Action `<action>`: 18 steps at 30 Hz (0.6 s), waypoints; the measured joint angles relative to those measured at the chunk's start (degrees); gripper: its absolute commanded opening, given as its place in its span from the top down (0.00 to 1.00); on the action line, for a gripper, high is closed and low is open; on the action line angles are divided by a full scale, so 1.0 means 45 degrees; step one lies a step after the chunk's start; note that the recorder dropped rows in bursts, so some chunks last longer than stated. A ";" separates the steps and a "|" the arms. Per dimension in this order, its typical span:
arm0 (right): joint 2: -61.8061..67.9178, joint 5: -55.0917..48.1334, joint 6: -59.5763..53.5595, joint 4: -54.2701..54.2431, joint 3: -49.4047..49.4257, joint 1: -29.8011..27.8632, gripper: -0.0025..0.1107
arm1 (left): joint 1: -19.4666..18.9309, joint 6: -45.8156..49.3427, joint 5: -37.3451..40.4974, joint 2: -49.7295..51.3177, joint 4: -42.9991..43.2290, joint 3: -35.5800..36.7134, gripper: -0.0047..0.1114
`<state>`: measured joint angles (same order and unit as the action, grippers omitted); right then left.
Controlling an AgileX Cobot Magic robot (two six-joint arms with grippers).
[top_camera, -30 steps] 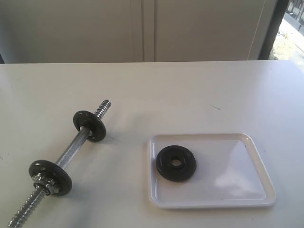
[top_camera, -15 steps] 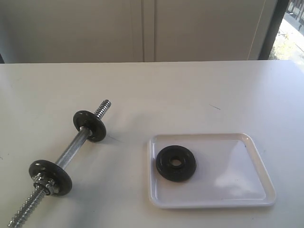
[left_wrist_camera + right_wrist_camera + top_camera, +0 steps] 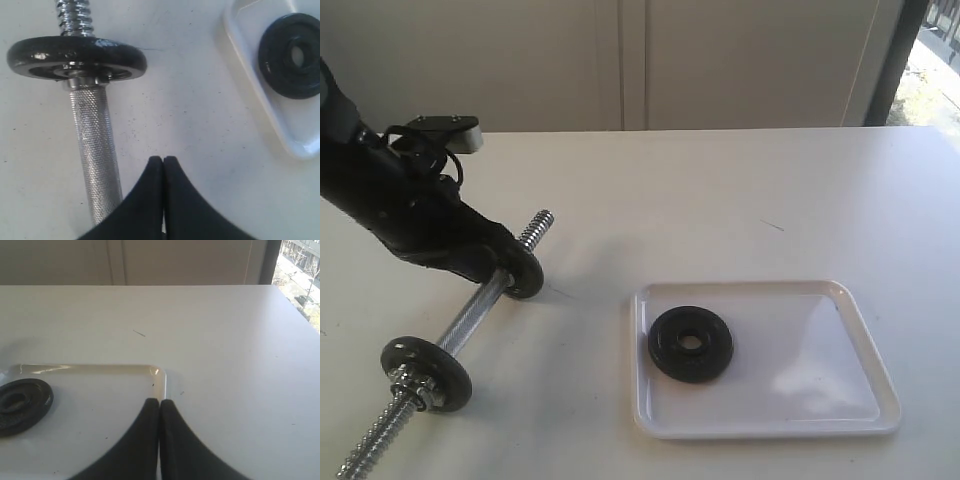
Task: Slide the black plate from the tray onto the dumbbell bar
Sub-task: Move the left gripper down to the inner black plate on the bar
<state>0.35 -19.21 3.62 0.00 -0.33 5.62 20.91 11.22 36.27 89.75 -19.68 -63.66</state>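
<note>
Three black discs in all. Plate (image 3: 690, 343): flat in the tray (image 3: 865, 418), toward its left end, hole up, nothing touching it. Far disc (image 3: 527, 276) and near disc (image 3: 426, 372): upright on the bar (image 3: 470, 318), one by each threaded end. Bar: slantwise on the desk (image 3: 740, 190), left of the tray and apart from it. Left jaws: clenched tip to tip, empty, just beside the knurled grip, near the far disc; contact with the bar not clear. Right jaws: clenched, empty, over the tray corner at the end away from the plate.
</note>
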 measured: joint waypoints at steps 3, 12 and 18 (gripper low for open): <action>0.0000 0.0000 0.0027 0.0000 0.0000 0.0000 0.98 | 0.0009 -0.0603 -0.0136 0.0311 0.0863 -0.0138 0.93; 0.0000 0.0000 0.0184 0.0000 0.0000 0.0000 0.98 | 0.0009 -0.1001 -0.0243 0.0685 0.2393 -0.0191 0.45; 0.0000 0.0000 0.0184 0.0000 0.0000 0.0000 0.98 | 0.0009 -0.1056 -0.0512 0.1328 0.2421 -0.0191 0.32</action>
<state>0.35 -19.21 4.45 0.00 -0.33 5.62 20.95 6.47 33.96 95.73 -8.78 -64.52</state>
